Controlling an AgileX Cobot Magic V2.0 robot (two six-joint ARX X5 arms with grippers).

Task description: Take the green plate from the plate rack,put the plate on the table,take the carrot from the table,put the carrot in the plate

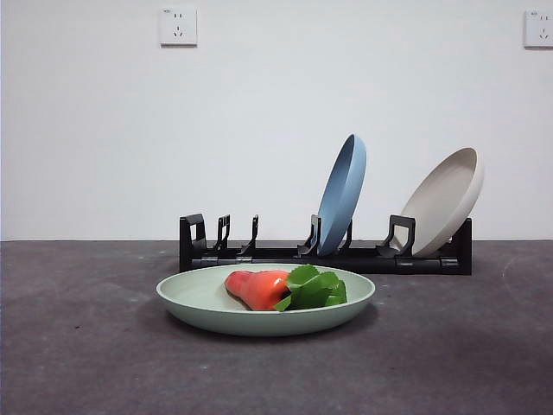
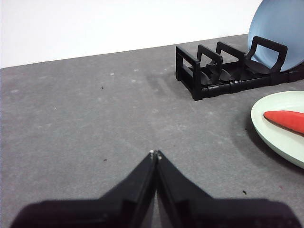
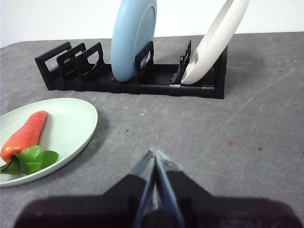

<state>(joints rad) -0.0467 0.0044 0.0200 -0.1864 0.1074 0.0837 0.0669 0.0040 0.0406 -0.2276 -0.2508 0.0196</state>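
The green plate (image 1: 216,307) lies flat on the table (image 1: 78,346) in front of the plate rack (image 1: 285,256). The carrot (image 1: 257,288) lies in the plate, its green leaves pointing right in the front view. The plate (image 2: 278,126) and carrot (image 2: 287,119) also show in the left wrist view, and the plate (image 3: 71,121) and carrot (image 3: 26,135) in the right wrist view. My left gripper (image 2: 155,154) is shut and empty, apart from the plate. My right gripper (image 3: 154,154) is shut and empty, beside the plate. Neither gripper shows in the front view.
A blue plate (image 1: 343,192) and a beige plate (image 1: 445,199) stand upright in the rack's right half. The rack's left slots (image 1: 220,235) hold nothing. Two wall sockets (image 1: 178,27) sit on the white wall behind.
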